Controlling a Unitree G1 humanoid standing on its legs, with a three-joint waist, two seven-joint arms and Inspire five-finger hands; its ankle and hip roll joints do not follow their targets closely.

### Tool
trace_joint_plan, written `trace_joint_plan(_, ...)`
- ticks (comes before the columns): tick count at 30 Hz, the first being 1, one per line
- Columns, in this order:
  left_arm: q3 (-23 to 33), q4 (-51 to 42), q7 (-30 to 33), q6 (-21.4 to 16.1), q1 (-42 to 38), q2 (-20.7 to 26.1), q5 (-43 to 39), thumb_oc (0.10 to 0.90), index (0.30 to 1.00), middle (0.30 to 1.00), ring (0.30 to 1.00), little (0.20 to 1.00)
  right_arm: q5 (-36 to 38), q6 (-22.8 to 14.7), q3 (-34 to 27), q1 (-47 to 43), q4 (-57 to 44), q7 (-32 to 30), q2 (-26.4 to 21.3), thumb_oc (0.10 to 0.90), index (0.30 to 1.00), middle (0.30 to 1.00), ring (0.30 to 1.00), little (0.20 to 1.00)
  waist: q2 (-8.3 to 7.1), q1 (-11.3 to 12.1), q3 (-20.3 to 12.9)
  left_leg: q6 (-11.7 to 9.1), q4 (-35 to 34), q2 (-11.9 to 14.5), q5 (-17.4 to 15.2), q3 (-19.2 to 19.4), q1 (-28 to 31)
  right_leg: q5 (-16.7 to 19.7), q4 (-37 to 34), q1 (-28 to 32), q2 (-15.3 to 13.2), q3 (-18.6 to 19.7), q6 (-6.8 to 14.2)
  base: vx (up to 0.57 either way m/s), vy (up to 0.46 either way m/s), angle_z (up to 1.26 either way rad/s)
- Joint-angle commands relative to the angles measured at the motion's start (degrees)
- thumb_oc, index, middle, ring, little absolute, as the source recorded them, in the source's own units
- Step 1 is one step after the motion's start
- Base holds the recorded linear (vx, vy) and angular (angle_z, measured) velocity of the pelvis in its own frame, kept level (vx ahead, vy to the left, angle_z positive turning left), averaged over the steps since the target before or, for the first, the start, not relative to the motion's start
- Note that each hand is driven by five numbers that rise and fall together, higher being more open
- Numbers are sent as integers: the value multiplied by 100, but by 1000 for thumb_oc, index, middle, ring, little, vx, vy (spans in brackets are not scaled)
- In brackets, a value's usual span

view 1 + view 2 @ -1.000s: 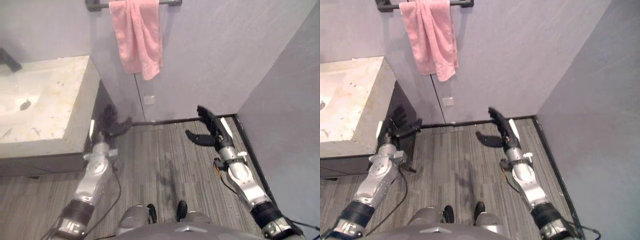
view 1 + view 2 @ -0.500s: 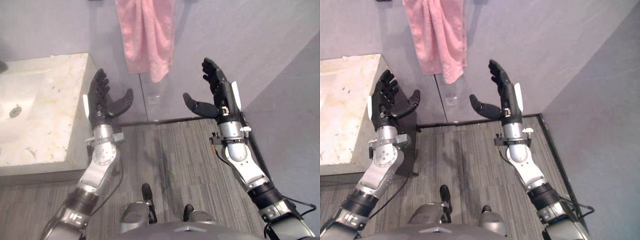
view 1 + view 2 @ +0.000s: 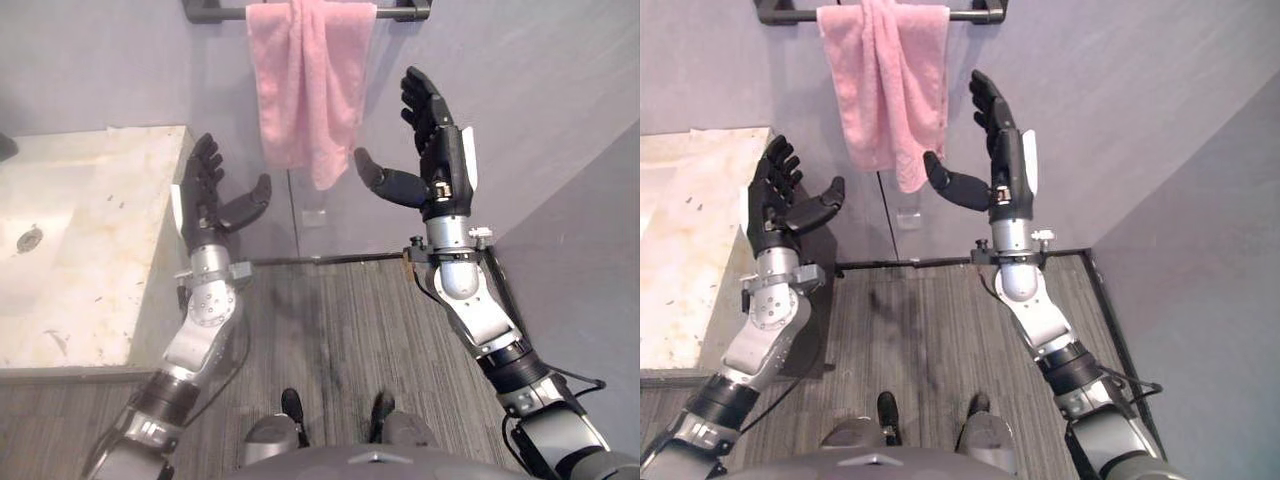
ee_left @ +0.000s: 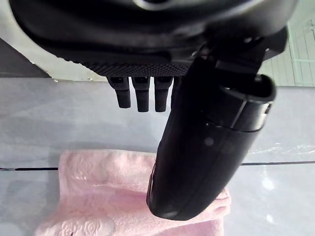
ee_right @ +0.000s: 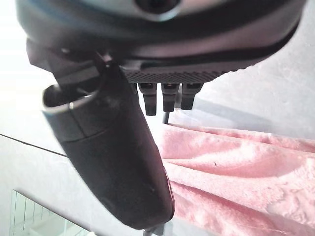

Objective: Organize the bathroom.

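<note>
Pink towel [image 3: 308,85] hangs on wall rail [image 3: 405,12] beside stone basin [image 3: 70,250].

I have both silver-grey arms raised in front of me, forearms angled up toward the pink terry towel [image 3: 308,85] hanging on the wall. My dark left hand [image 3: 207,200] sits level with the towel's bottom edge and off to its left, palm turned inward, fingers straight and spread, thumb pointing toward the towel. My dark right hand [image 3: 432,150] is higher, level with the towel's lower half and just to its right, fingers straight and pointing up, thumb stretched out toward the cloth's hanging corner without touching it. Both wrists are upright, palms facing each other across the towel. In each wrist view, straight fingers [image 4: 139,98] and an extended thumb [image 5: 110,162] hold nothing.
</note>
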Motion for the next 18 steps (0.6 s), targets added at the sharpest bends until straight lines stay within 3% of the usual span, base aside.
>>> trace_joint_plan(1,-201,-559,30,-535,-225,32,374,800,900,900,900,900,381,-260,-89,-564,-276,26,-173,800,900,900,900,900,-47,35,-856,-172,-21,-272,-239,-280,-194,-214,340,82,380,80,39,92,-176,63)
trace_joint_plan(8,-368,-611,154,-482,-192,34,417,800,900,900,900,900,625,37,-131,-1169,181,-67,-92,800,900,900,900,900,-168,144,-922,-278,236,-210,-345,-294,-188,-232,36,311,549,146,-147,116,-147,16)
trace_joint_plan(9,-313,-631,145,-528,-199,54,470,800,900,900,900,900,665,137,-198,-1273,241,3,-136,800,900,900,900,900,-293,179,-860,-359,1100,-256,-516,-210,-539,-256,53,350,505,212,-249,57,-126,13)
trace_joint_plan(10,-304,-646,152,-538,-201,62,487,800,900,900,900,900,661,155,-210,-1285,247,20,-144,800,900,900,900,900,-307,185,-852,-375,1275,-250,-551,-221,-656,-257,58,345,506,217,-265,48,-141,13)
trace_joint_plan(11,-248,-702,217,-604,-205,98,533,800,900,900,900,900,532,227,-247,-1333,265,54,-227,800,900,900,900,900,-394,220,-763,-416,2106,-282,-555,-238,-1034,-304,129,353,491,270,-386,26,-85,16)
trace_joint_plan(13,-105,-779,175,-565,-226,95,404,800,900,900,900,900,618,339,-281,-1330,248,27,-326,800,900,900,900,900,-443,262,-666,-449,2852,-271,-608,-420,-1406,-352,235,337,492,261,-473,81,-45,46)
trace_joint_plan(15,-13,-738,134,-611,-238,82,374,800,900,900,900,900,684,342,-273,-1358,291,-49,-276,800,900,900,900,900,-419,276,-636,-465,2554,-174,-524,-486,-1420,-369,239,380,531,294,-449,155,56,36)
trace_joint_plan(17,97,-641,-134,-692,-246,64,450,800,900,900,900,900,526,346,-219,-1351,333,-73,-119,800,900,900,900,900,-328,247,-704,-472,1122,194,-245,-471,-935,-369,82,500,530,284,-345,279,182,6)
trace_joint_plan(18,94,-639,-145,-693,-250,70,486,800,900,900,900,900,522,348,-212,-1340,316,-81,-123,800,900,900,900,900,-316,244,-709,-490,943,240,-165,-482,-889,-366,60,521,522,261,-333,247,203,3)
